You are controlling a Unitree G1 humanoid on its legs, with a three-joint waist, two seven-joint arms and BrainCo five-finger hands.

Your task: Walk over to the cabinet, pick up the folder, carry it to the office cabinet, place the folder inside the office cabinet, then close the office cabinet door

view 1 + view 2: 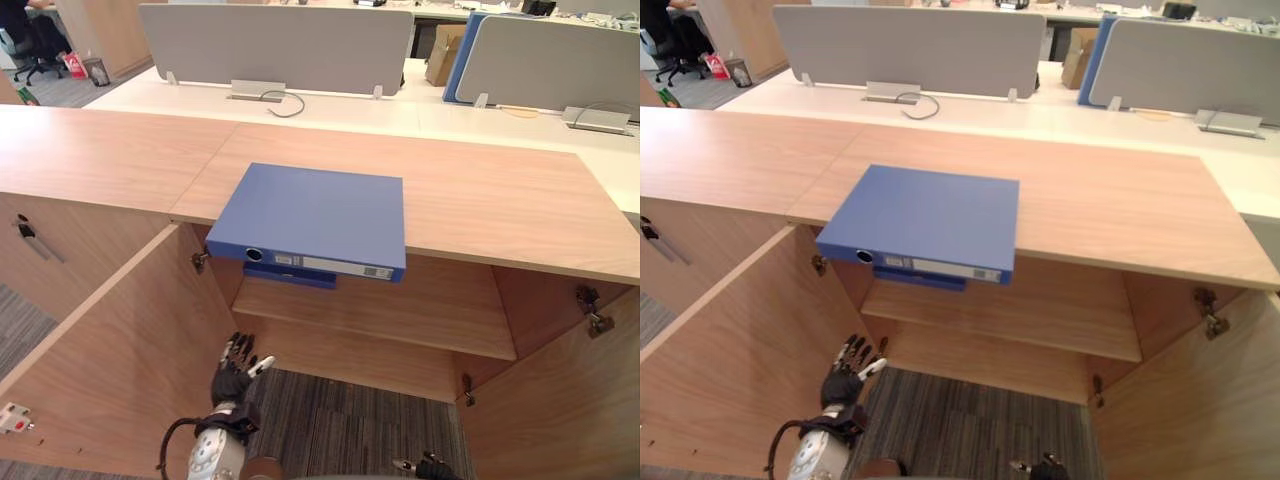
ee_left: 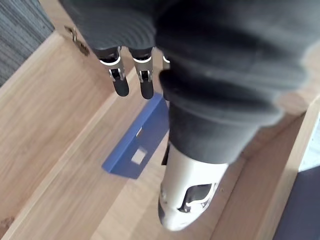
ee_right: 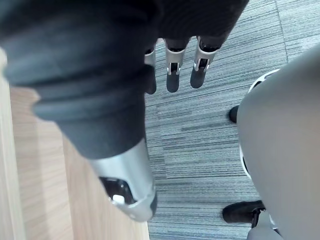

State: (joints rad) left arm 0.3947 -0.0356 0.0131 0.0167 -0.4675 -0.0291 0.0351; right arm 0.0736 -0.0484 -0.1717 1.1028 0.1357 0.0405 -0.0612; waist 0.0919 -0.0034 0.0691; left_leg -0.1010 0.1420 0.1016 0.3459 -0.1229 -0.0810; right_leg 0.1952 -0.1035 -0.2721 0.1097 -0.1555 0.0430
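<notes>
Blue folder (image 1: 315, 215), spine nine-to-three, lies at one o'clock from the nearer left hand (image 1: 235, 375); it reaches forward, the right hand (image 3: 172, 80) hangs low, both empty.

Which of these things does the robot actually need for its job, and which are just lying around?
For the job: blue folder, open cabinet, left hand, right hand.
Just lying about: grey desk screens, cardboard box.

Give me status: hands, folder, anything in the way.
Left hand open, low before the cabinet. Right hand open, empty. Folder flat on cabinet top, overhanging the edge, untouched. Both doors open.
</notes>
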